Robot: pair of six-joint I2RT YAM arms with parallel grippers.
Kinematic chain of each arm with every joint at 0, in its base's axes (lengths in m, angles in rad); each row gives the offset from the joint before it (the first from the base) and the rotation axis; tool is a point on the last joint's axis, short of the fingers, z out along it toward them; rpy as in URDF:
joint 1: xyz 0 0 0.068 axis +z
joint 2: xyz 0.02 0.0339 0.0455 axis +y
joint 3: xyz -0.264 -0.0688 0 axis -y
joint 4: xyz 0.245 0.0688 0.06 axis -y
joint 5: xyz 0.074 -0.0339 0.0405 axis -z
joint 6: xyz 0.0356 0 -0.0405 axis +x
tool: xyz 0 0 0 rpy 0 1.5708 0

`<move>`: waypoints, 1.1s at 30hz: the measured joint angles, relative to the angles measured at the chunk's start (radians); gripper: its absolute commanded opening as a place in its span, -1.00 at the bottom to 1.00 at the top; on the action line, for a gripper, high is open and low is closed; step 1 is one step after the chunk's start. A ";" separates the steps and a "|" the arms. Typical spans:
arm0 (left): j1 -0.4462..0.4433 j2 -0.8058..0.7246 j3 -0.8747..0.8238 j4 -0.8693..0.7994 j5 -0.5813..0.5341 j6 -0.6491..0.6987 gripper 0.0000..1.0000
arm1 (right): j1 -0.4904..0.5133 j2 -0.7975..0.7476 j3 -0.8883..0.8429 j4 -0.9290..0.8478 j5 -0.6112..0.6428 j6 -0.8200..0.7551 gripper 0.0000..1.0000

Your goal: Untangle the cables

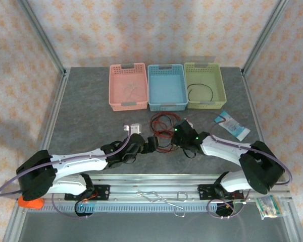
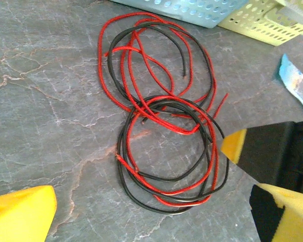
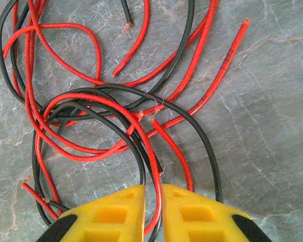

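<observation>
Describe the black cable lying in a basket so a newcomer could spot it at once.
A pink basket, a blue basket and a green basket line the far edge of the table. In the green one, on the right, lies a single black cable, curled in an open loop. Unlike the red-and-black tangle at mid-table, it lies alone.

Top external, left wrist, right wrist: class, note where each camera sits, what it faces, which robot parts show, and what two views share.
Top external: above and behind both arms, looking down on them, table, baskets, cables.
Left wrist: left arm, slanting down at cables; left gripper open.
Right wrist: right arm, nearly straight down; right gripper part open above a red strand.
Shared: the cables.
</observation>
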 measured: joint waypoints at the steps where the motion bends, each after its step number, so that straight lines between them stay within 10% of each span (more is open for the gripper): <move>1: 0.000 -0.005 -0.005 0.007 0.004 0.000 0.98 | 0.000 0.005 0.000 0.004 -0.002 0.000 -0.62; 24: 0.000 -0.025 -0.013 0.032 0.010 0.000 0.99 | 0.000 0.092 0.014 0.047 -0.029 -0.004 -0.85; 33: 0.000 -0.173 -0.013 -0.001 -0.097 0.030 0.99 | 0.000 -0.124 0.014 -0.013 0.019 -0.072 -1.00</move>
